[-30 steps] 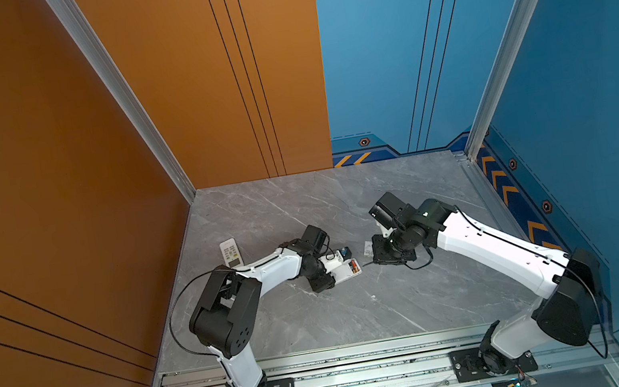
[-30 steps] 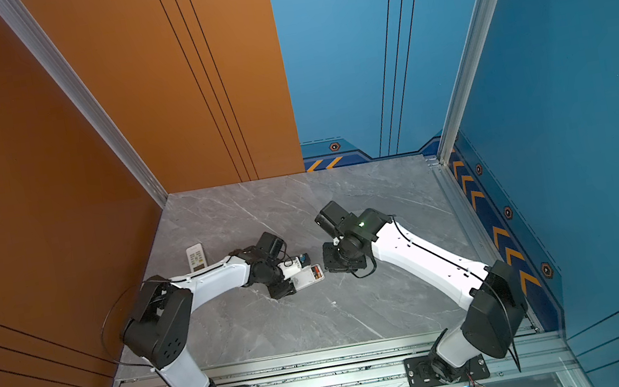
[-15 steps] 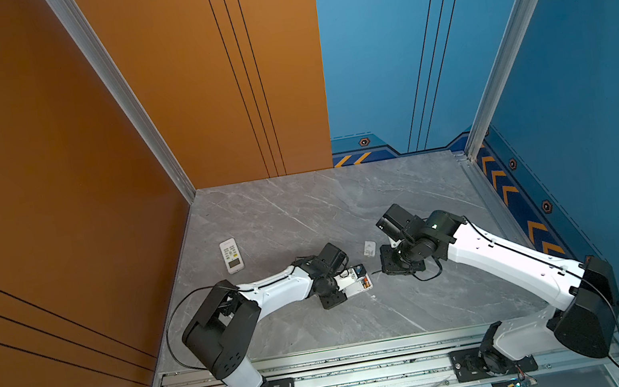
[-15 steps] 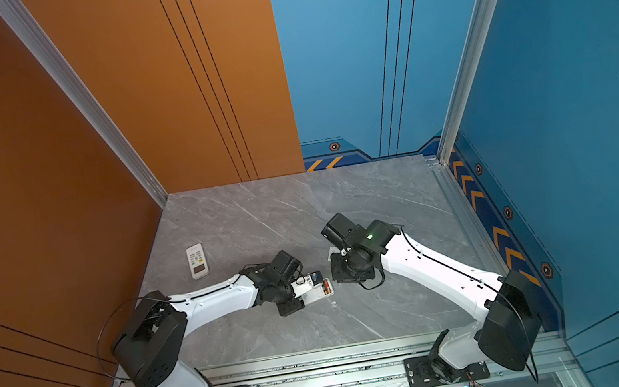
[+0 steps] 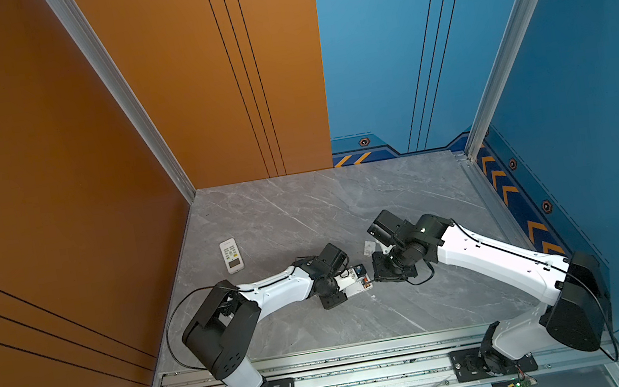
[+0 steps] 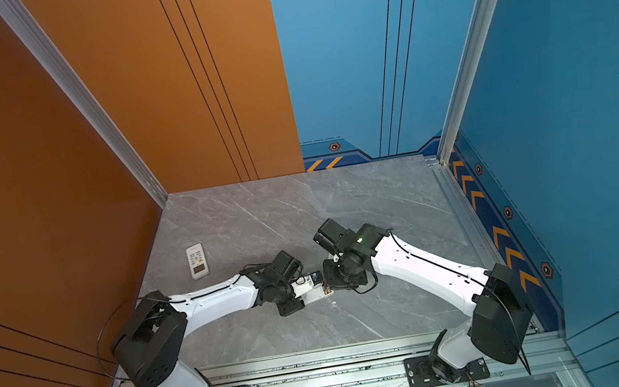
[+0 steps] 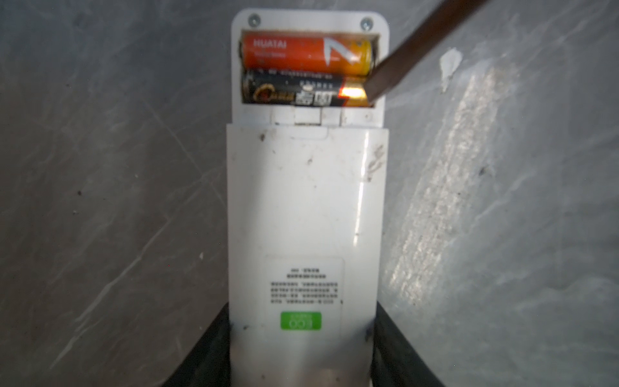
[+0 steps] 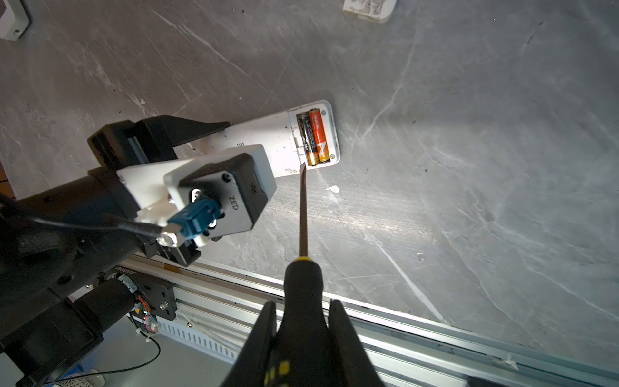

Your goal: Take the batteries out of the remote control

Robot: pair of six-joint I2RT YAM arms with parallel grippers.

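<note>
1. Location: both batteries sit side by side in the open bay at the end of the remote control [image 7: 304, 217] away from the grip. The orange battery [image 7: 301, 55] is nearest the end edge, the black battery [image 7: 294, 92] just inboard. The bay lid is off.
2. The left end effector [image 7: 303, 338] is clamped across the remote's long sides at the label end, pinning it back-up on the counter [image 8: 469, 167].
3. The right end effector [image 8: 303, 321] is closed on the handle of the screwdriver [image 8: 303, 207]. The blade tip is at the gold end of the black battery, by the bay wall. I can't tell whether it's wedged under or only touching.
4. Handling, my read: the cells are light, rigid and smooth-wrapped, so slippery. Once free they will likely roll on the counter.
5. They sit flush in the bay with no side gap for fingers, so no direct pinch. Lever one end up first, then take it across mid-barrel.
6. End contacts are probably sprung. Expect the cell to pop when it clears the wall, so keep the pry shallow and slow.
7. The remote shell is thin plastic, so the bay wall could chip under the blade. Bear on the battery end, not the wall.
8. The remote is light and will skate if the clamp slackens, so keep the hold firm during the pry.
9. Also on the counter: a second remote [image 5: 232, 255] well off to the left and a white cover [image 5: 369, 247] near the right arm.
</note>
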